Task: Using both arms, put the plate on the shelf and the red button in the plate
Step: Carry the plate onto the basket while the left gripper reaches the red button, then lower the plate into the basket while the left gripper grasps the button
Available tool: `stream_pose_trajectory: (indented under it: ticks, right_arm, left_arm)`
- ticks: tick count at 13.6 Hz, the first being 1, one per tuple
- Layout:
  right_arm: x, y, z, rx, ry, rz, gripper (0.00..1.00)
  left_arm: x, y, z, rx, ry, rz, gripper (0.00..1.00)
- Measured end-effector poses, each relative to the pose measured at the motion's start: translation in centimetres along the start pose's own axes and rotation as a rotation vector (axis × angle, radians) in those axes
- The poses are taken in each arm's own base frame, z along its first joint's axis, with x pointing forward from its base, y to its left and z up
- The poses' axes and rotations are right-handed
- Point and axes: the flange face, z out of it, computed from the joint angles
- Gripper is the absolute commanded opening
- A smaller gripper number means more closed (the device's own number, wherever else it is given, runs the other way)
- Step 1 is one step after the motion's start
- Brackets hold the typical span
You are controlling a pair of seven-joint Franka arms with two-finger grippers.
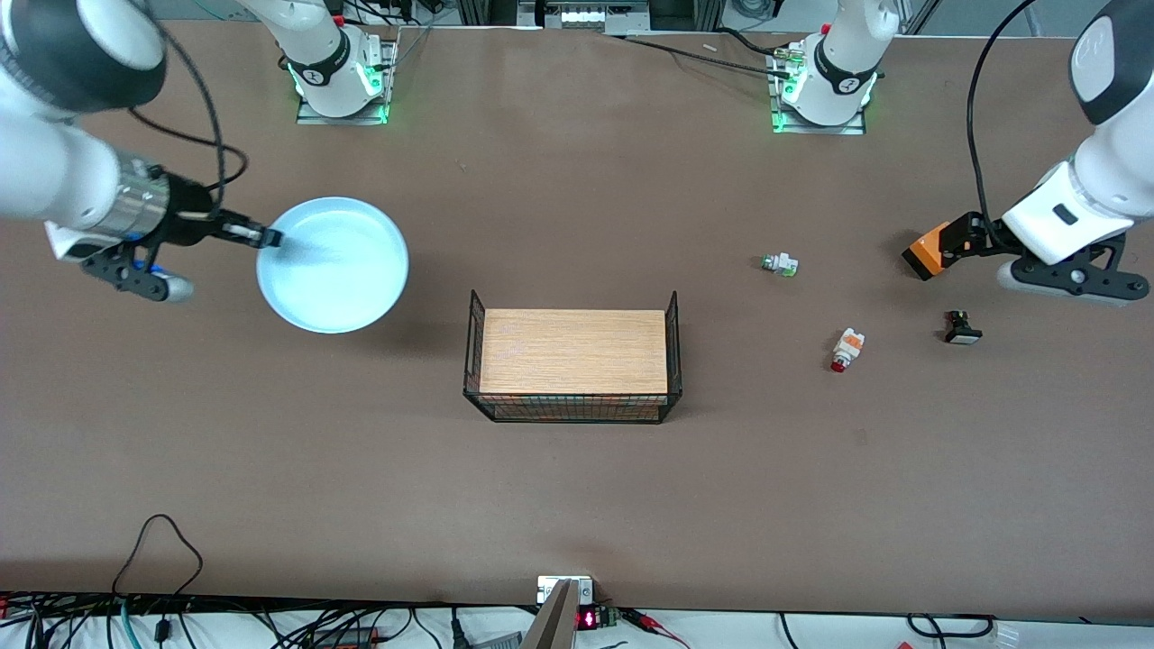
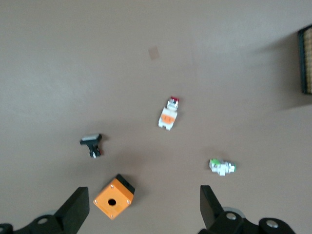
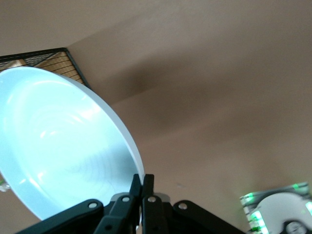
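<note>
The pale blue plate [image 1: 334,266] is held by its rim in my right gripper [image 1: 266,237], over the table toward the right arm's end. In the right wrist view the plate [image 3: 58,146] is tilted above its shadow, and the right gripper [image 3: 142,183] is shut on the rim. The red button [image 1: 846,350] lies on its side on the table toward the left arm's end; it also shows in the left wrist view [image 2: 168,113]. My left gripper [image 1: 960,243] is open and empty [image 2: 141,209], up over the orange box, apart from the button.
A black wire basket with a wooden board [image 1: 572,351] stands mid-table. An orange box with a black hole [image 1: 929,252] [image 2: 113,197], a green-tipped white switch [image 1: 780,264] [image 2: 222,166] and a small black switch [image 1: 962,327] [image 2: 91,145] lie near the red button.
</note>
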Motion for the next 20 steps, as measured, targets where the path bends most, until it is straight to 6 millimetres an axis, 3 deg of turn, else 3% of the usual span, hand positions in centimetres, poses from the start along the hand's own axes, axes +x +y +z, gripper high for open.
stream_pose_trajectory:
  ticks: [2, 5, 7, 9, 12, 15, 18, 20]
  right_arm:
    - [-3.3, -4.4, 0.9, 0.017, 0.004, 0.121, 0.00]
    - [-7.0, -10.1, 2.5, 0.072, 0.039, 0.270, 0.00]
    - [-8.1, -12.5, 3.7, 0.092, 0.049, 0.331, 0.00]
    - [-7.8, -14.2, 5.1, 0.121, 0.063, 0.371, 0.00]
    - [-7.1, -16.7, 8.4, 0.164, 0.067, 0.421, 0.00]
    - [-8.3, -19.1, 11.6, 0.157, 0.059, 0.430, 0.00]
    - [-9.3, -20.4, 13.2, 0.159, 0.060, 0.429, 0.00]
    - [-8.7, -20.7, 13.6, 0.182, 0.071, 0.435, 0.00]
  left_arm:
    - [1.2, -0.1, 4.0, -0.011, -0.077, 0.021, 1.00]
    - [4.5, -1.0, 11.1, -0.018, -0.092, 0.141, 1.00]
    - [6.4, -2.0, 15.9, -0.019, -0.075, 0.262, 1.00]
    - [7.6, -2.2, 19.9, -0.015, -0.051, 0.348, 1.00]
    - [6.9, -0.9, 25.1, -0.007, -0.015, 0.399, 1.00]
    - [4.8, 0.1, 29.0, -0.006, 0.004, 0.412, 1.00]
    - [3.5, 0.8, 31.3, -0.003, 0.031, 0.422, 1.00]
    - [3.4, 1.7, 31.9, -0.009, 0.030, 0.436, 1.00]
